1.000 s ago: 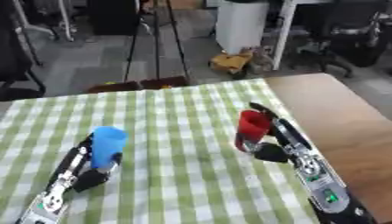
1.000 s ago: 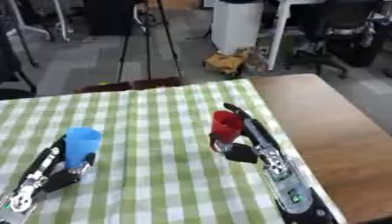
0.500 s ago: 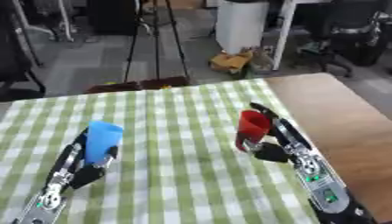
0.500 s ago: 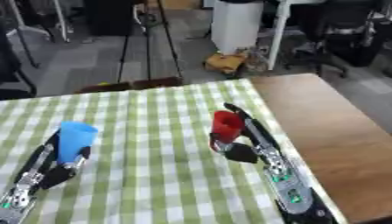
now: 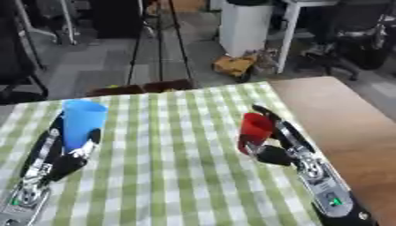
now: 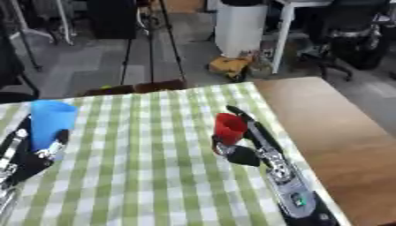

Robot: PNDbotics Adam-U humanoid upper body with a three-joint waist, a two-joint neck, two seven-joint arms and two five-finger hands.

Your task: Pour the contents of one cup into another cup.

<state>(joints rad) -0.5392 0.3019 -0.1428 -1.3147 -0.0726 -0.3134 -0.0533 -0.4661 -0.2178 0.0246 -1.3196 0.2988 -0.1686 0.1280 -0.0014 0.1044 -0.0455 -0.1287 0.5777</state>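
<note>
A blue cup (image 5: 82,123) is held upright in my left hand (image 5: 60,152) at the left of the green checked tablecloth (image 5: 170,167), lifted a little off the cloth. My left hand's fingers and thumb are curled round the cup's lower part. A red cup (image 5: 255,128) is held upright off the cloth right of centre, with my right hand (image 5: 278,143) wrapped round it from the right, thumb in front. What is inside either cup is hidden.
The bare wooden tabletop (image 5: 348,128) shows right of the cloth. Beyond the far table edge lie a grey floor, a tripod (image 5: 158,39), a white bin (image 5: 247,26) and office chairs (image 5: 348,35).
My left hand has raised the blue cup and carried it slightly leftward. The red cup and my right hand have stayed in place.
</note>
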